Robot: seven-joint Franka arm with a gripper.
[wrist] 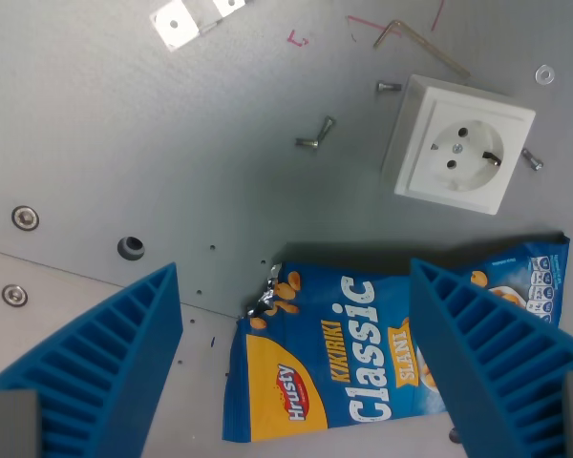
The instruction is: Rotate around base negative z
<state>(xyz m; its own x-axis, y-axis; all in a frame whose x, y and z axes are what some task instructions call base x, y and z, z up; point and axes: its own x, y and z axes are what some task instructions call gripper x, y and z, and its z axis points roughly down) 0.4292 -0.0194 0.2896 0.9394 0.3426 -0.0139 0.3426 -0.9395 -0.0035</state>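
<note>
While the gripper (pixel 296 382) hangs over the table (pixel 95 143), its two blue ribbed fingers (pixel 105 367) sit wide apart at the bottom corners and grip nothing. Between them lies a blue snack bag (pixel 349 358) marked "Classic", flat and a bit crumpled, the wrist view's right finger covering part of it. Just past the bag is a white socket (pixel 458 143), tilted. Loose screws (pixel 315 134) lie around it, an Allen key (pixel 425 46) beyond, and a small white bracket (pixel 186 19) sits at the top left.
</note>
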